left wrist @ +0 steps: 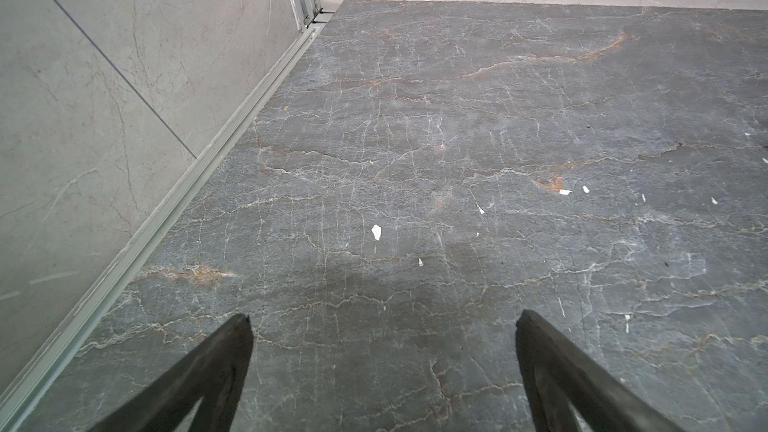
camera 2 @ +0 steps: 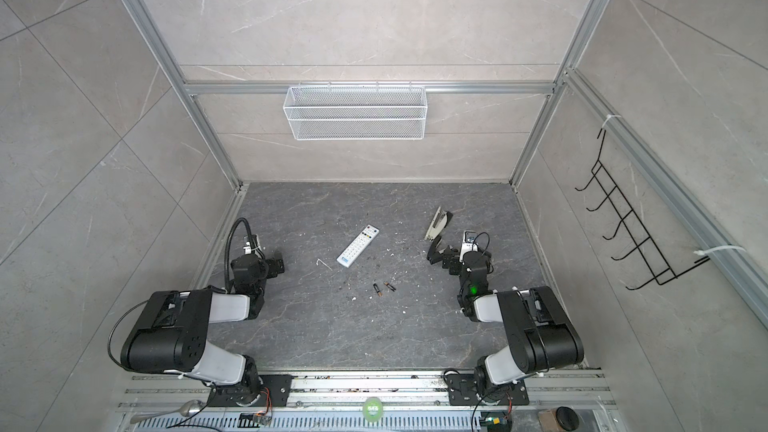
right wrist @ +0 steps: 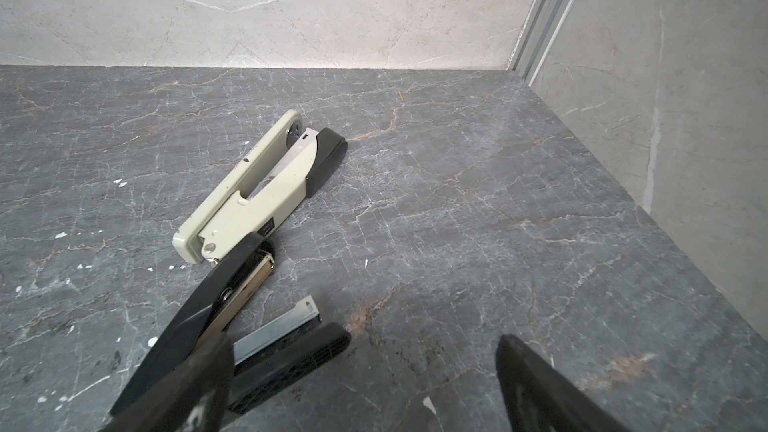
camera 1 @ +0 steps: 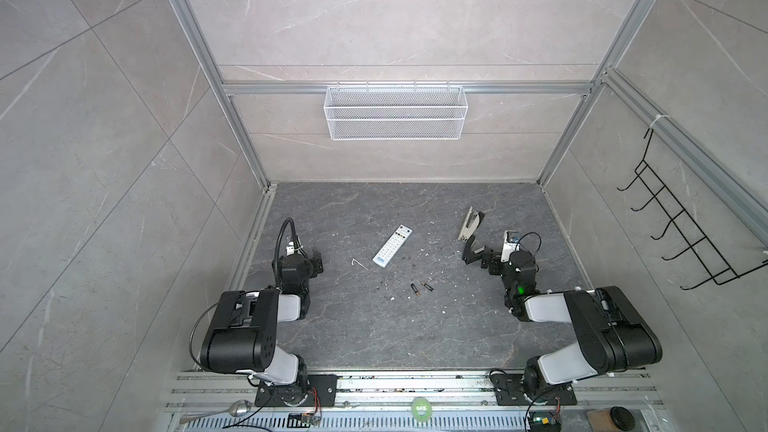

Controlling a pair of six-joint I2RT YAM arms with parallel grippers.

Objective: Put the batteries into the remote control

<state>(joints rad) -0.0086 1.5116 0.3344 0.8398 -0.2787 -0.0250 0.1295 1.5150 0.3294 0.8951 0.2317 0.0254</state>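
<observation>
Left wrist view shows the left gripper (left wrist: 382,317), jaws wide apart over the dark grey stone table (left wrist: 457,118). By a cream and black stapler (right wrist: 257,197), the right gripper (right wrist: 365,342) is wide apart too, holding nothing. In both top views, the slim white remote control (camera 1: 392,245) lies mid-table, buttons up. Two tiny dark batteries (camera 1: 414,289) lie near it, not touching.

A dark grey marble floor (camera 1: 374,334) with pale veins lies between pale grey tiled walls (camera 1: 395,14), held by an aluminium frame (camera 1: 407,88). A white wire basket (camera 1: 395,112) hangs on the back wall, and a black hook rack (camera 1: 688,226) on the right one.
</observation>
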